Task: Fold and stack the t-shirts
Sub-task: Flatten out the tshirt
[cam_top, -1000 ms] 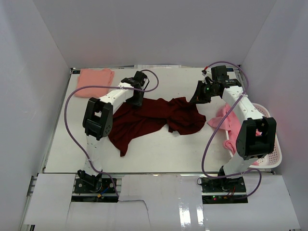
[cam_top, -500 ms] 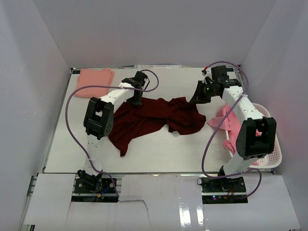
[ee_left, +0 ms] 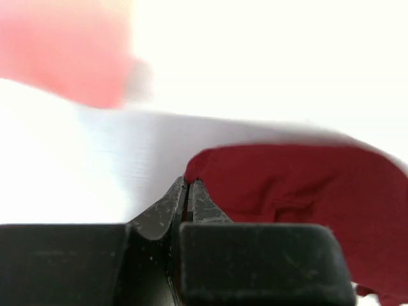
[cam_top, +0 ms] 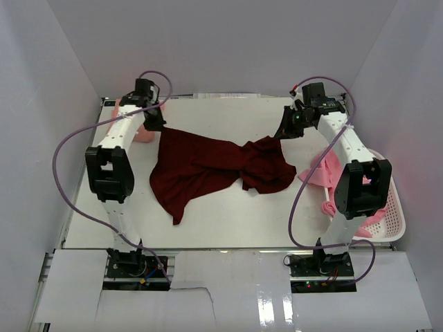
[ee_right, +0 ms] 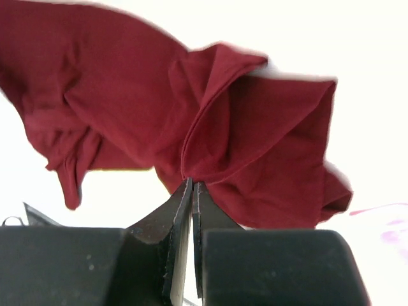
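- One white table (cam_top: 228,214) is lying under the maroon shirt (cam_top: 201,166) and reaching past it on every side.
- Crumpled and twisted at its middle, the maroon shirt is stretching across the table with its two far corners being held up, one at each end.
- Right of the maroon shirt, well apart from it, a white mesh basket (cam_top: 391,232) is sitting.
- Several pink shirts (cam_top: 325,173) are spilling from the basket, their nearest fold lying just beside the maroon shirt's right end.
- Beyond the maroon shirt's far left corner, a salmon shirt (cam_top: 144,134) is lying, largely hidden by the left arm (cam_top: 111,162).
- At that far left corner the left gripper (cam_top: 158,124) is pinching the maroon shirt, its fingers (ee_left: 162,210) pressing together on the cloth's edge.
- At the far right corner the right gripper (cam_top: 282,133) is pinching a fold of the maroon shirt between tightly pressed fingers (ee_right: 172,210).
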### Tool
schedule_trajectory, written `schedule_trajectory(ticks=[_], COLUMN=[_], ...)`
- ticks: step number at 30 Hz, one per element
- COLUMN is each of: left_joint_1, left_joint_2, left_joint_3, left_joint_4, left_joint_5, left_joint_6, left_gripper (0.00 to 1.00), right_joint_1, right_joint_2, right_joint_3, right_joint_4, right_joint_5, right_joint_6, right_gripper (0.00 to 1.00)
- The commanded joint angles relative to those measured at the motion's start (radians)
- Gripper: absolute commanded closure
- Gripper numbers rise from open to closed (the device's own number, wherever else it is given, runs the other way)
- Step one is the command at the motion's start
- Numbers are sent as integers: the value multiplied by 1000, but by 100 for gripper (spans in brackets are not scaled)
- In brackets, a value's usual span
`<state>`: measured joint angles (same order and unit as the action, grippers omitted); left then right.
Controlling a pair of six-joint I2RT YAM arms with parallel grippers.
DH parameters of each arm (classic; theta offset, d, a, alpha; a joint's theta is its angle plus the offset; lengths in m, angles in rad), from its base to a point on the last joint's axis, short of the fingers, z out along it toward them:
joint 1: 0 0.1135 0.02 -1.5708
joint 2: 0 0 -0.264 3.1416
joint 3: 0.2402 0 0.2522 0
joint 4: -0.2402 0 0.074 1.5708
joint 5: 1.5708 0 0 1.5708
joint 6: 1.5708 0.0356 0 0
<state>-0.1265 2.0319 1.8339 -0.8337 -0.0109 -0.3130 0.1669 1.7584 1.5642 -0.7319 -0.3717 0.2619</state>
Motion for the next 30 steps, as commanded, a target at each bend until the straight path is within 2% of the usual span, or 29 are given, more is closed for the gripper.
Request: schedule_trajectory(ticks=[1,5,9,17,21,25,30], left_joint_1=[62,113,125,162,162,160,160], left_joint_2=[-154,-245,-309,-435,-544,-637,-794], left_joint_3=[-40,-99,-113,-124,-188,-277,-389], left_joint_4=[17,56,64,88,133,183,261], left_joint_5=[55,51,34,101,109,101,133], left_joint_6=[-54,-64,-66,-92,-110,-116,-136], left_gripper=[100,100,100,100,100,100,100], right_joint_1=[3,5,16,20,20,25,26], right_joint_2=[33,61,21,-186,-301,-388,-606], right_joint_3=[199,348,393,314,295,369,237], right_joint_4=[-58,-93,-66,93,219,239,354], right_joint_5=[74,111,135,73,85,59,39], right_joint_6=[-32,-49,-81,-136,-171,-222,-243], right_gripper=[92,92,92,92,92,92,92])
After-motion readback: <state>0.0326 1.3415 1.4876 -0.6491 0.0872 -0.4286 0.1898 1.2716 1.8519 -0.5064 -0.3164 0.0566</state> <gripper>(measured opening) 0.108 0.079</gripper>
